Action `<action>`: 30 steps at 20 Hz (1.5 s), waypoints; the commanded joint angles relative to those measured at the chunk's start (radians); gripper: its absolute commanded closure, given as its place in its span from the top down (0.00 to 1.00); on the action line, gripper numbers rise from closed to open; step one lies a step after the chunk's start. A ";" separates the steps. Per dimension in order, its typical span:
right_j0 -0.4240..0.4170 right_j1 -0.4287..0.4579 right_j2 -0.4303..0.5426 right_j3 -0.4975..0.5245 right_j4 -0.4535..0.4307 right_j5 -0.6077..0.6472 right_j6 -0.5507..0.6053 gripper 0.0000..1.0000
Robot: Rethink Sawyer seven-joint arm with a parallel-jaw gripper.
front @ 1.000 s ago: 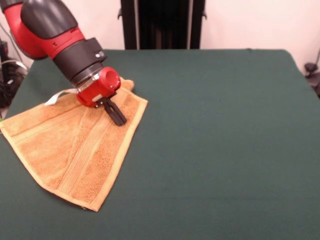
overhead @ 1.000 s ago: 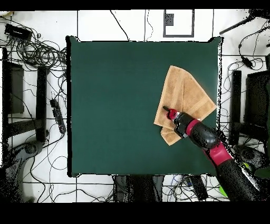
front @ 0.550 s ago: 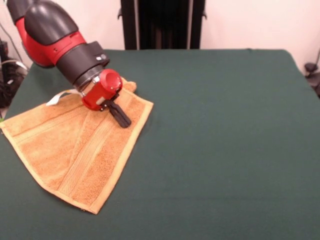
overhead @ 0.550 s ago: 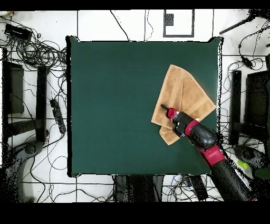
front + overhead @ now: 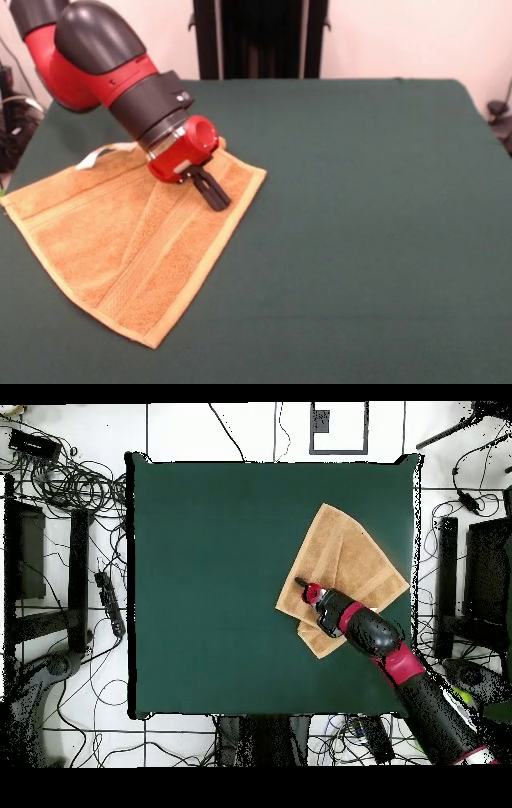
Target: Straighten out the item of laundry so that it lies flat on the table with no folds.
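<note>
The orange-tan item of laundry point(image 5: 104, 240) lies on the left part of the green table point(image 5: 360, 200), with one layer folded over along a diagonal and a white tag loop point(image 5: 96, 154) at its far edge. My gripper point(image 5: 218, 200) reaches down at a slant from the red and black arm. Its black fingers are shut together, with their tips on the folded layer close to the towel's right corner. From overhead, the item of laundry point(image 5: 350, 554) sits near the table's point(image 5: 200, 584) right side. There the gripper point(image 5: 300, 584) rests at the cloth's left corner.
A black post point(image 5: 260, 38) stands behind the table's far edge. Overhead, cables point(image 5: 70, 484) and dark stands point(image 5: 80, 574) lie on the white floor to the table's left, and more stands point(image 5: 445, 584) sit to its right.
The gripper has slid right in the front view, and the towel's corner has gone with it. That spreads the folded layer wider.
</note>
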 commanded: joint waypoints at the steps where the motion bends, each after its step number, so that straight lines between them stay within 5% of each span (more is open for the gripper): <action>1: 0.154 0.048 -0.092 -0.150 -0.084 0.010 -0.026 0.00; 30: 0.303 0.059 -0.145 -0.233 -0.075 -0.136 0.110 0.00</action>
